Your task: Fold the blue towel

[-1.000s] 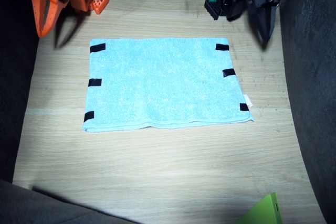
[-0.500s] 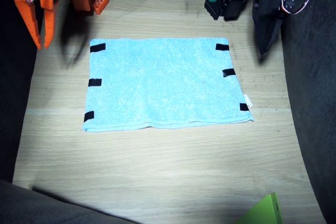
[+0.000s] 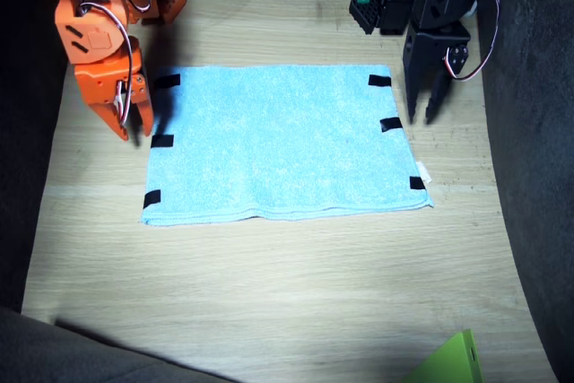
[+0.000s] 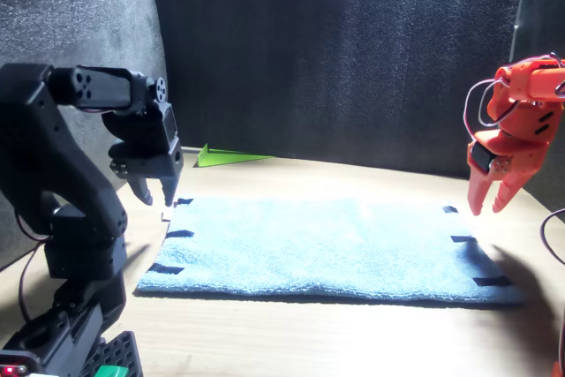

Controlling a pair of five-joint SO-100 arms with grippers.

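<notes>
The blue towel [image 3: 278,141] lies flat on the wooden table, with black tape marks along both short edges and a small white tag [image 3: 423,172] at one corner. My right gripper [image 3: 132,130], orange, points down just outside the towel's short edge beside the middle tape mark, fingers slightly parted, holding nothing. My left gripper [image 3: 421,116], black, hangs just outside the opposite short edge next to the middle mark there, also slightly open and empty. The front view shows the towel [image 4: 318,245] between the left gripper [image 4: 154,199] and the right gripper [image 4: 487,209], both above the table.
A green sheet corner [image 3: 453,361] pokes in at the table's near edge and shows as a green wedge [image 4: 229,158] in the front view. Dark foam walls [image 3: 534,132] enclose the table. Cables and a black-green block [image 3: 363,2] sit at the back.
Both arms have swung forward and down from the back edge; each gripper now hangs beside the middle of a short edge of the towel. The towel has not moved.
</notes>
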